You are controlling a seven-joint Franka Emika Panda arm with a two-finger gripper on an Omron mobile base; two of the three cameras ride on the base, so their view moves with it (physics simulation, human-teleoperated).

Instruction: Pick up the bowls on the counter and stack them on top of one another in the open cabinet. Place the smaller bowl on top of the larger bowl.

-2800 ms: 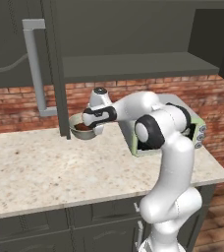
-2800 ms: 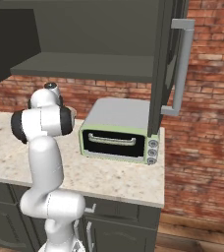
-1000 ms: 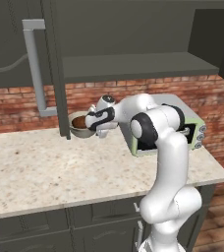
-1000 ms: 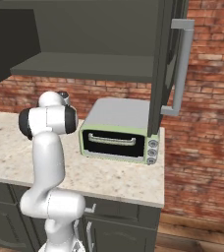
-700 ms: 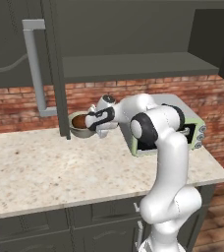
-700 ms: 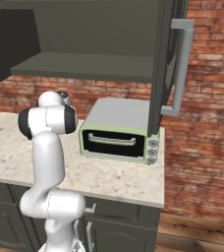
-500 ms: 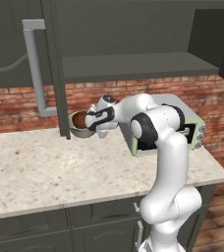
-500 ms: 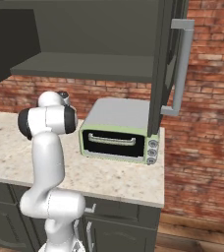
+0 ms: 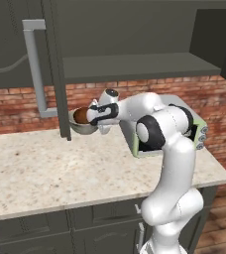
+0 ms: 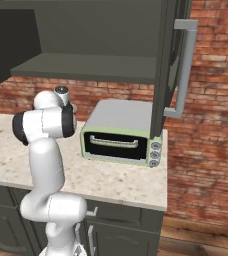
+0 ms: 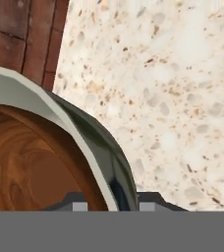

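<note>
Already nested, the small reddish-brown wooden bowl (image 9: 80, 115) sat inside the wider pale grey-green glossy bowl (image 9: 84, 127), whose rim the end effector (image 9: 91, 120) pinched above the beige speckled surface (image 9: 60, 168); shelving remained.

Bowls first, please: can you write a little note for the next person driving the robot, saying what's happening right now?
Pincer: shut on the rim of the larger bowl.
Bowls: the smaller bowl already sits inside the larger one; the pair looks lifted just above the counter, by the brick wall.
Done: bowls nested and gripped.
Left: raise the pair onto the shelf of the open cabinet, set them down, let go.
</note>
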